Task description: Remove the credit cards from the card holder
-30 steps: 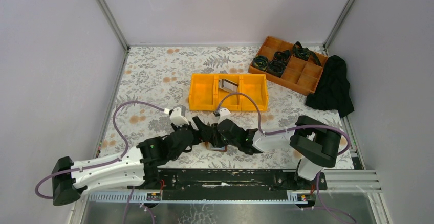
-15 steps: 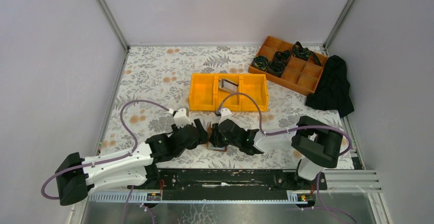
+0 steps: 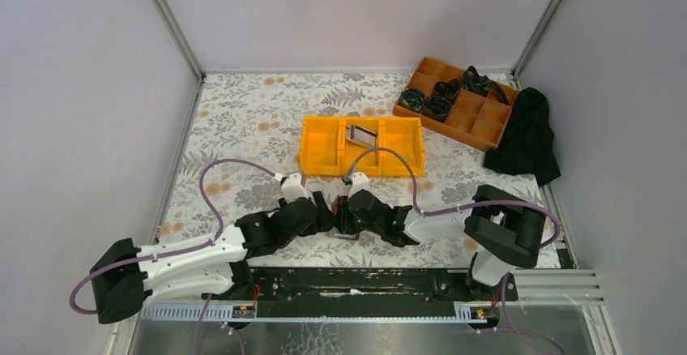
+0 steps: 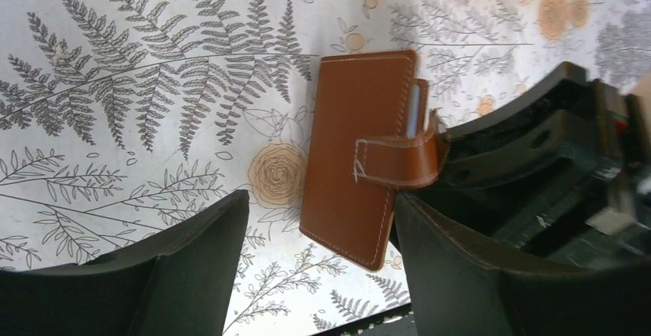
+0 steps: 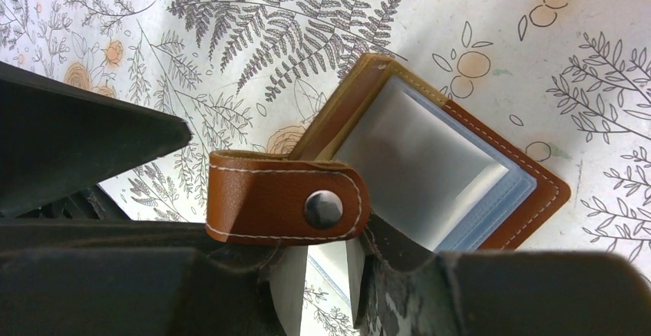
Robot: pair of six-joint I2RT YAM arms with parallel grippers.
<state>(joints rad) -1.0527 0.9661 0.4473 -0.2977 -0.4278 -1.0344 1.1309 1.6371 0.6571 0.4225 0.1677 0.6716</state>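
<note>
The card holder (image 4: 349, 159) is brown stitched leather with a snap strap (image 5: 288, 198), and it is held tilted above the table. It is open in the right wrist view, where a silvery-grey credit card (image 5: 414, 156) sits behind a clear sleeve. My right gripper (image 5: 326, 267) is shut on the holder's strap-side cover, and the strap curls over one finger. My left gripper (image 4: 321, 221) is open, with the holder's lower end between its fingers. Seen from above, both grippers (image 3: 322, 207) (image 3: 340, 213) meet tip to tip. Another card (image 3: 362, 136) lies in the orange bin.
The orange bin (image 3: 322, 154), with three compartments, stands just beyond the grippers. A brown divided tray (image 3: 478, 124) holding black coiled items sits at the back right. A black cloth (image 3: 526, 140) lies beside it. Metal frame posts rise at the back corners.
My left arm has moved down until its fingers flank the holder, and its jaws have narrowed a little. The right arm and the holder have hardly moved.
</note>
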